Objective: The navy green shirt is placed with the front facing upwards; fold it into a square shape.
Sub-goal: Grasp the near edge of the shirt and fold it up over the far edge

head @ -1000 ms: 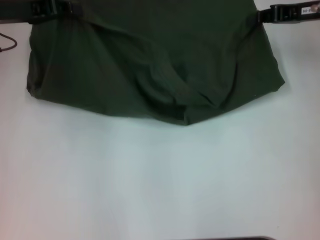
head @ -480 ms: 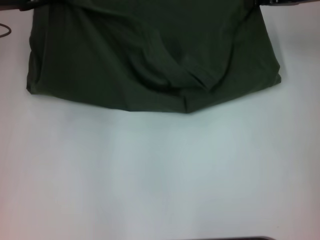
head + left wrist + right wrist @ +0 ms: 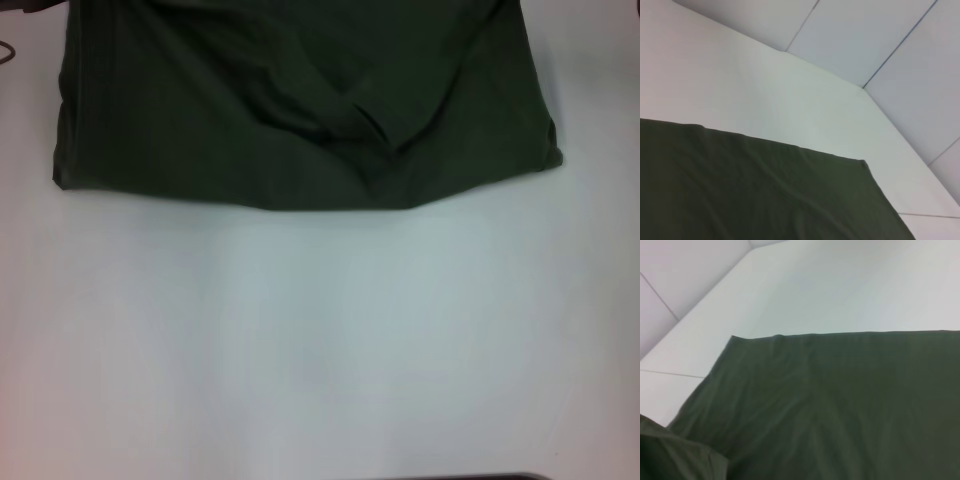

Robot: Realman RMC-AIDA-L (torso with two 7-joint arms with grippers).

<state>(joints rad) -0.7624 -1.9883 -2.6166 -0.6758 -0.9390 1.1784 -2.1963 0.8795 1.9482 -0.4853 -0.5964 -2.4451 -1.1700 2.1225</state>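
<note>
Spreading across the upper part of the head view, the navy green shirt (image 3: 300, 110) lies on the white worktop (image 3: 320, 350) as a broad, matte, soft-looking dark olive sheet. Its lower hem runs roughly straight, with rounded corners at left and right, and a deep diagonal crease (a raised ridge of cloth) cuts through the middle right. Both wrist views show smooth plain green fabric (image 3: 755, 195) with faint ripples (image 3: 840, 410) against the pale surface. Both the left tool and the right tool appear at the top of the earlier head view, clenched on the shirt.
</note>
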